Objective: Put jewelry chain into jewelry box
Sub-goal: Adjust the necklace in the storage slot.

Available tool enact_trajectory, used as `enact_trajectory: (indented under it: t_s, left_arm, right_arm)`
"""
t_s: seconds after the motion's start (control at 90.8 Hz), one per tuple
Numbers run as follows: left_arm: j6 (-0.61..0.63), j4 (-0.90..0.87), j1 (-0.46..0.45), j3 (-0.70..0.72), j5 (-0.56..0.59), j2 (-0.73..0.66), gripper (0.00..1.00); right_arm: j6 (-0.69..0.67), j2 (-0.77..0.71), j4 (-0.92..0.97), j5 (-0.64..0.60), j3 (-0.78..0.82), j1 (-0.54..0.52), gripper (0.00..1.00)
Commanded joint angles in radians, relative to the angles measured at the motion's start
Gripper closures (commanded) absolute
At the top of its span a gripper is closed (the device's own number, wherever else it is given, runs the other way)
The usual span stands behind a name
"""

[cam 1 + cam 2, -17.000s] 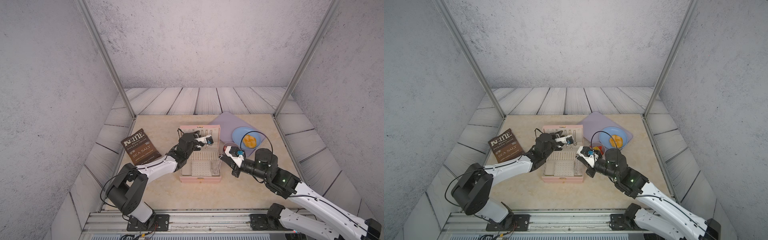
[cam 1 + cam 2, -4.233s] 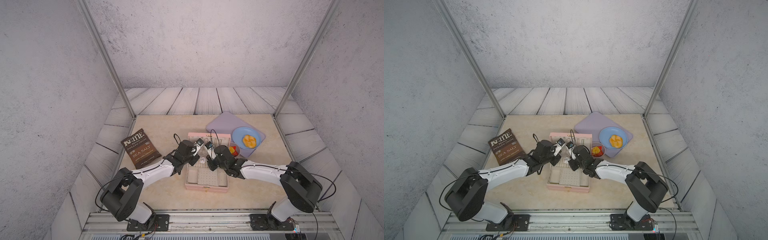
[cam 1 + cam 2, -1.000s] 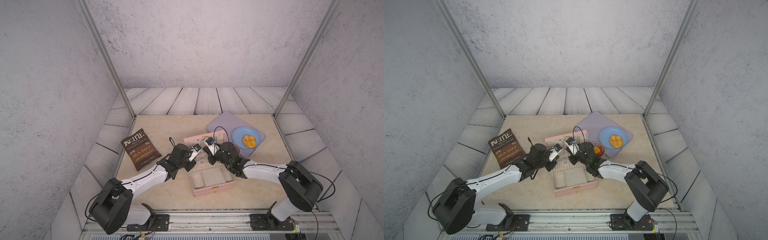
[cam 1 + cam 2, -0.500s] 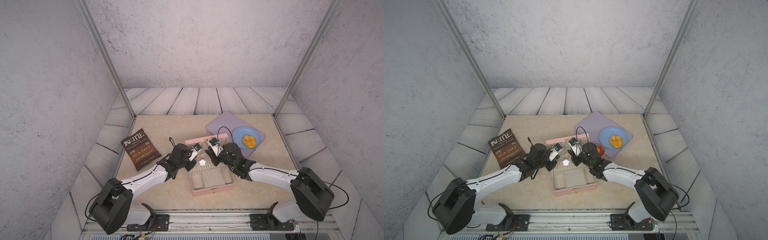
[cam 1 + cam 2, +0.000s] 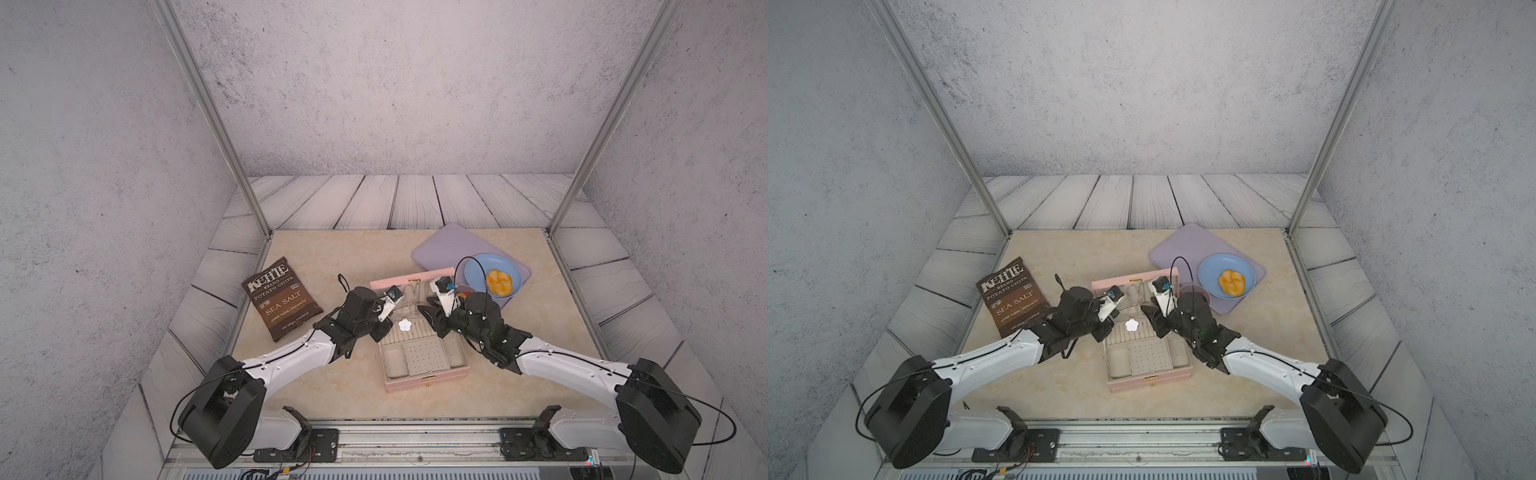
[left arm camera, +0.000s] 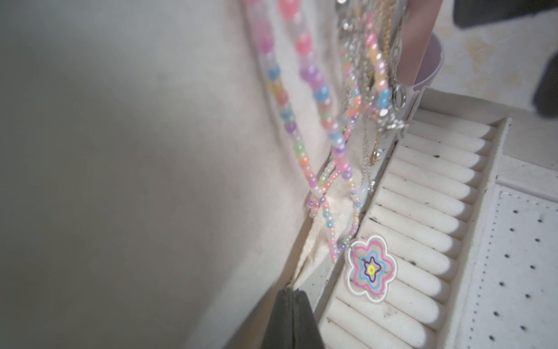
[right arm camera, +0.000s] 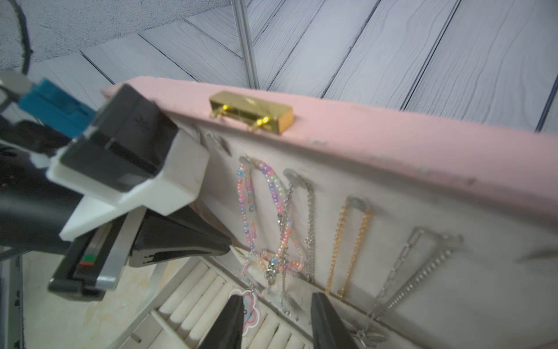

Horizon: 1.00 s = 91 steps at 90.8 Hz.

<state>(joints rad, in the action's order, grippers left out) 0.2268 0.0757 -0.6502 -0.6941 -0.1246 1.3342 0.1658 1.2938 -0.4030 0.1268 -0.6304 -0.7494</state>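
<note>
Jewelry chain (image 7: 310,223), one thin silver strand, hangs inside the upright cream-lined lid of the pink jewelry box (image 5: 428,380), mid-bench, beside one gold ball chain (image 7: 337,247); right gripper (image 7: 277,297) parted, empty; left gripper (image 6: 291,291) pinched closed.

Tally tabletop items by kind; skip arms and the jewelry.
Chip bag: 1
Jewelry box: 1
Lavender mat: 1
Blue plate: 1
Orange food on the plate: 1
Small cup: 1
Total: 6

chip bag (image 5: 282,297), purple mat (image 5: 444,249), blue plate (image 5: 509,266)
</note>
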Motion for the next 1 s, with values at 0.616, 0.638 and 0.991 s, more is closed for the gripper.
enact_trajectory:
  t_s: [0.616, 0.638, 0.991]
  left_arm:
    - [-0.024, 0.018, -0.011, -0.024, -0.074, 0.008, 1.0]
    - [-0.024, 0.019, -0.011, -0.022, -0.078, 0.007, 1.0]
    - [-0.07, 0.073, -0.011, -0.005, -0.079, -0.007, 1.0]
  right_arm:
    - [0.243, 0.229, -0.102, -0.244, -0.111, -0.039, 0.78]
    - [0.243, 0.236, -0.104, -0.25, -0.116, -0.039, 0.79]
    - [0.263, 0.315, -0.142, -0.385, -0.136, -0.064, 0.83]
